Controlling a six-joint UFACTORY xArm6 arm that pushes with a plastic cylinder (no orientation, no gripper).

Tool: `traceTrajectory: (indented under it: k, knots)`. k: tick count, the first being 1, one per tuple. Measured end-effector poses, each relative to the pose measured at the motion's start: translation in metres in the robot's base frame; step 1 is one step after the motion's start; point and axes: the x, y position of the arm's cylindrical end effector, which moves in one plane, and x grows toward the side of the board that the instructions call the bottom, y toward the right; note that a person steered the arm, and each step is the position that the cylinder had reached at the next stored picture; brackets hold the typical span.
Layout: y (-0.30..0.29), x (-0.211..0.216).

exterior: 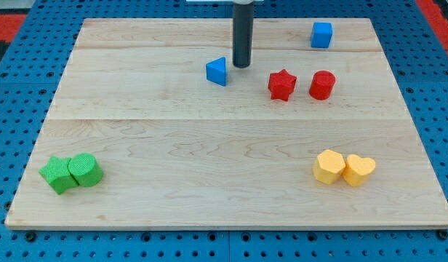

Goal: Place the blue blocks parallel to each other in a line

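A blue triangular block (217,71) lies near the top middle of the wooden board (224,160). A blue cube (321,34) stands near the view's top right, far from the triangular one. My tip (241,65) is down on the board just to the right of the blue triangular block, a small gap apart from it. The dark rod rises straight up out of the view's top.
A red star block (281,84) and a red cylinder (321,85) sit to the right of my tip. Two green blocks (71,173) touch at the bottom left. Two yellow blocks (344,167) touch at the bottom right. Blue pegboard surrounds the board.
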Motion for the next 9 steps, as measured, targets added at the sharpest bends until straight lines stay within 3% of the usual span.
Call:
traceTrajectory:
  k: [2, 4, 6, 7, 8, 9]
  knots:
    - [-0.057, -0.015]
    - [-0.048, 0.037]
    - [-0.038, 0.05]
    - [-0.016, 0.041]
    - [0.067, 0.017]
    - [0.195, 0.009]
